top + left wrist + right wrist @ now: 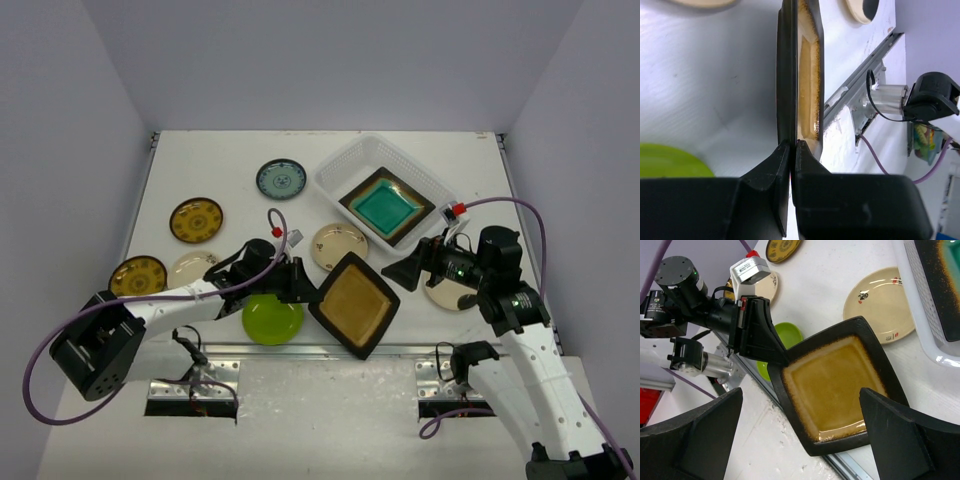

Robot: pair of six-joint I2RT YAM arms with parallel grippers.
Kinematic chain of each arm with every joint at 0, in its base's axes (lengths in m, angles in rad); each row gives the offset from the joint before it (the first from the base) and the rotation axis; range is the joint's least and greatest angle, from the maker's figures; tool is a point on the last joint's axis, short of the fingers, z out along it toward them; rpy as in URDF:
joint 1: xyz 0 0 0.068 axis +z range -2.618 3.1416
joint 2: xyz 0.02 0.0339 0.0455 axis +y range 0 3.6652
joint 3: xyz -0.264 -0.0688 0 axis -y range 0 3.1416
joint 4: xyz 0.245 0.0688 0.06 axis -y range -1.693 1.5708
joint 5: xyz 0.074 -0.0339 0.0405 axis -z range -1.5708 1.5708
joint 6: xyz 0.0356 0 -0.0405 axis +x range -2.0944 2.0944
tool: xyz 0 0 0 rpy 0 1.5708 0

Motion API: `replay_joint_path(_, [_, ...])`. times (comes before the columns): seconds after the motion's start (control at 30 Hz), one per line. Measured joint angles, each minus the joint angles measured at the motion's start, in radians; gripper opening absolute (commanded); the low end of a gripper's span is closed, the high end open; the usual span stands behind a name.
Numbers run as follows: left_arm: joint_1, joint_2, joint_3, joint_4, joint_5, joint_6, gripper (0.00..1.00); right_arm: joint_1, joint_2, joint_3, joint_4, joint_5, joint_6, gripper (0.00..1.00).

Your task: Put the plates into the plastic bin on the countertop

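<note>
My left gripper [312, 290] is shut on the left corner of a square black-rimmed amber plate [353, 303] and holds it tilted above the countertop's [220, 160] front edge. The left wrist view shows the plate [807, 75] edge-on between the shut fingers [772, 170]. My right gripper [415, 270] is open and empty just right of the plate; in its wrist view the plate [832, 385] lies below the open gripper [799, 405]. The plastic bin [330, 172] stands at the back right and holds a square teal plate [386, 206].
Round plates lie on the countertop: blue-green [281, 179], brown [196, 220], yellow [138, 276], cream [192, 268], patterned cream [339, 245], lime green [272, 319], and a cream one [450, 293] under the right arm. The metal front edge [300, 352] runs below the held plate.
</note>
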Motion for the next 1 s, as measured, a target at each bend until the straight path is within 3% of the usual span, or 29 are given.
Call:
replay_joint_path(0.27, [0.093,-0.071,-0.066,0.016,0.081,-0.079,0.00,0.000,0.001,0.000,-0.004,0.018,0.000,0.99])
replay_joint_path(0.53, [0.147,-0.239,-0.081,-0.040,0.121,-0.124,0.00,0.000,0.010,0.003,-0.005,0.037,0.004,0.99])
replay_joint_path(0.8, [0.191,-0.377,0.055,-0.219,0.094,-0.092,0.00,0.000,0.014,0.047,-0.039,0.132,0.036,0.99])
replay_joint_path(1.0, [0.279,-0.292,0.236,-0.320,0.104,-0.050,0.00,0.000,-0.006,0.145,-0.062,0.260,0.091,0.99])
